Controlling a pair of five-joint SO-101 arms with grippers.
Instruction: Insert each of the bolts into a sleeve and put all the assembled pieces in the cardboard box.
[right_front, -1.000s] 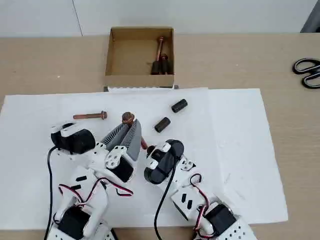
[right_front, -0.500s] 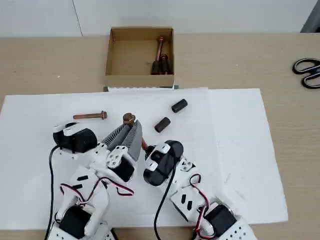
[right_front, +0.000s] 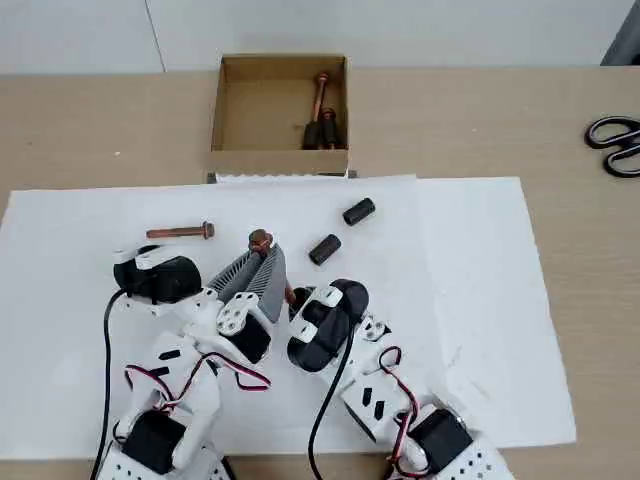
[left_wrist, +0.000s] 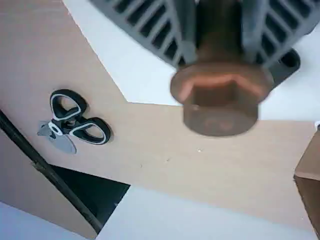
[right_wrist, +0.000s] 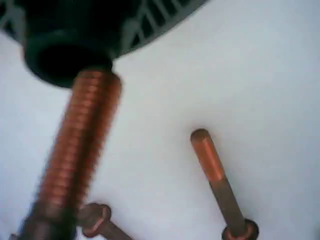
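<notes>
At the left of the paper (right_front: 70, 270) a loose bolt (right_front: 180, 231) lies flat, its head toward the middle, well apart from both claws.

Next is the left claw (right_front: 262, 255). It is closed narrow on the shank of the held bolt (left_wrist: 220, 95), just under the head. The long axis of the held bolt runs from the head, which looks toward the box (right_front: 225, 110), back and a little to the right, to the right claw (right_front: 302, 298). The right claw grips a black sleeve (right_wrist: 65, 57), and the threaded end meets the open mouth of the sleeve. It is still outside, at the rim and off to one side.

The coming move turns on this line. I judge that thread and bore are not yet on one axis, so the two claws should line up first, then close together along it and not across it, or the thread may catch on the rim.

In the box lie assembled pieces (right_front: 322, 125). To the right, a near sleeve (right_front: 324, 249) and a far sleeve (right_front: 359, 211) wait on the paper, closer to the right claw.
</notes>
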